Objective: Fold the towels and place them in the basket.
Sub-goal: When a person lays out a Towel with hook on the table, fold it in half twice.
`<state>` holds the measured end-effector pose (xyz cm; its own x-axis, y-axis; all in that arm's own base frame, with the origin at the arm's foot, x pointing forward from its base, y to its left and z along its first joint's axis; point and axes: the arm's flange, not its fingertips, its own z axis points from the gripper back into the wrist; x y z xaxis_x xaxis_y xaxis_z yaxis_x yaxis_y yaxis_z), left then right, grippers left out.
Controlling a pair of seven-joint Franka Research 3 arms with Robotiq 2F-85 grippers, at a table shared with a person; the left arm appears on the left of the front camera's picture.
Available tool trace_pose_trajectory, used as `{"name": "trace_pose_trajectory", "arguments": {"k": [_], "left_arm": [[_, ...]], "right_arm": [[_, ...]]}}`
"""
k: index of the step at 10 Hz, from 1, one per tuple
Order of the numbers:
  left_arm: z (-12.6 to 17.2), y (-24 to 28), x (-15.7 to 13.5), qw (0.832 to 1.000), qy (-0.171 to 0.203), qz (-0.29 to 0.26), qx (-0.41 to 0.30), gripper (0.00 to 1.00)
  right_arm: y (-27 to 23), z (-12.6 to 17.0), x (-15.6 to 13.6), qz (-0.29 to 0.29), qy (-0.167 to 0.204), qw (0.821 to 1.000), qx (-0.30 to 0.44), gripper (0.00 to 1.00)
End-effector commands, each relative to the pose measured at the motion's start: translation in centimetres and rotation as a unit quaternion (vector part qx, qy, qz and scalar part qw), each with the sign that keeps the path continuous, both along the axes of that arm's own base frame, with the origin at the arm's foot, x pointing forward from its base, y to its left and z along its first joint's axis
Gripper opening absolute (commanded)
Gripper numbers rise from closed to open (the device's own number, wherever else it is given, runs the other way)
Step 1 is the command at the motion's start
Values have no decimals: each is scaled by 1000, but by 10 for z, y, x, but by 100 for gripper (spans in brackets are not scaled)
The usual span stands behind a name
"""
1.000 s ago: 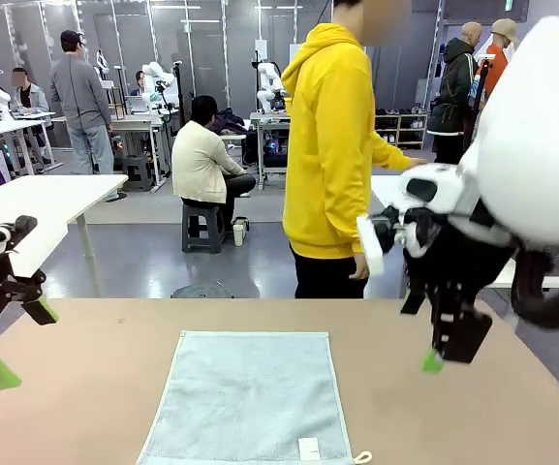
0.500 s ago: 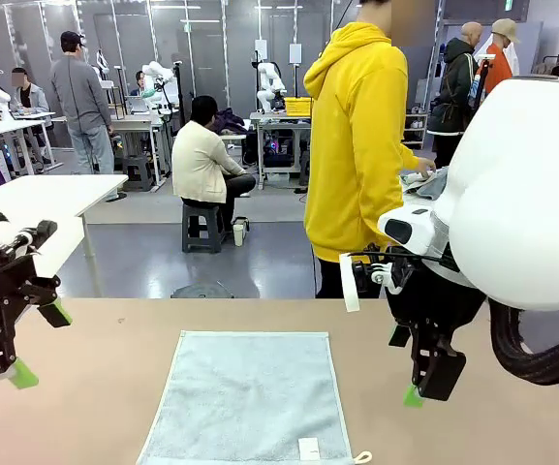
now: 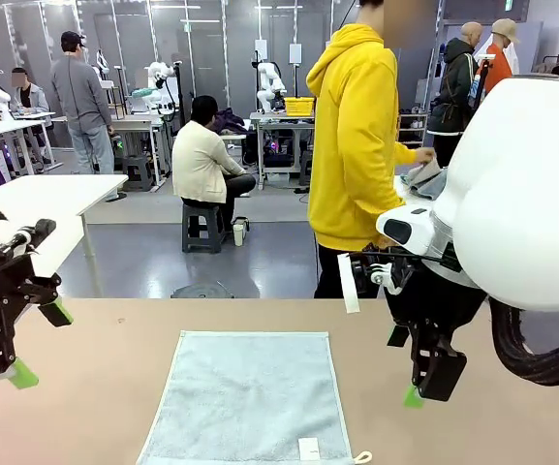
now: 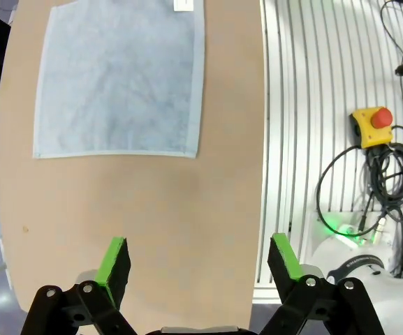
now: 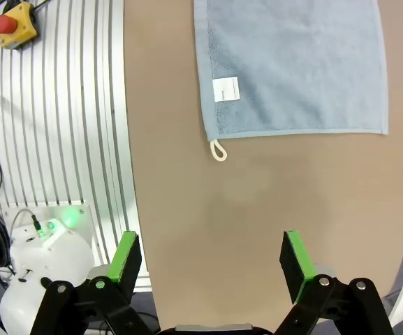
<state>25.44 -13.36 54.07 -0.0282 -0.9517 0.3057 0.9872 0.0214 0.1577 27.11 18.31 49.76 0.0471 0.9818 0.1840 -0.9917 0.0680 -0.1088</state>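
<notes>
- Front view: The left hand (image 3: 39, 344) hangs over the left side of the desk (image 3: 95, 387). It is tipped sideways. Its two fingers are wide apart and hold nothing.
- The right hand (image 3: 407, 368) points down over the right side of the desk, just past the far right corner of the towel (image 3: 245, 397). It holds nothing.
- There is one towel, pale blue-grey. It lies flat in the middle of the desk, between the two hands. One small white loop (image 3: 361, 457) sticks out at its near right corner.
- One person (image 3: 357, 155) in a yellow top stands behind the desk.
- Left wrist view: The left hand (image 4: 200, 255) looks straight down at the desk (image 4: 152, 209). Its two green fingertips are wide apart, with bare desk between them. The one towel (image 4: 121, 77) lies flat farther up, well apart from the fingers.
- Right wrist view: The right hand (image 5: 210, 255) also looks straight down, wide open and empty. The one towel (image 5: 295, 63) lies flat above it, not touched. Its loop (image 5: 218, 150) rests on the bare desk (image 5: 257, 209).
</notes>
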Motion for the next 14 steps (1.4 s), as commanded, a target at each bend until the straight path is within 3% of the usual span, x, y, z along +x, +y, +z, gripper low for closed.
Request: {"name": "trace_pose_trajectory", "arguments": {"k": [1,3,8,12,14], "left_arm": [[-19,-22,8,1000,-6,5,8,100],[-45,-49,11,1000,-5,2,21,100],[-112,-87,25,997,-13,18,70,100],[-160,-102,24,995,-8,-12,94,100],[-182,-101,25,996,20,7,90,100]], "right_arm": [[15,-14,8,2,10,1000,1,100],[30,-27,7,-4,11,1000,-23,100],[61,-93,11,-5,25,998,-65,100],[70,-136,12,-10,38,995,-96,100],[69,-152,15,-24,42,994,-98,100]]}}
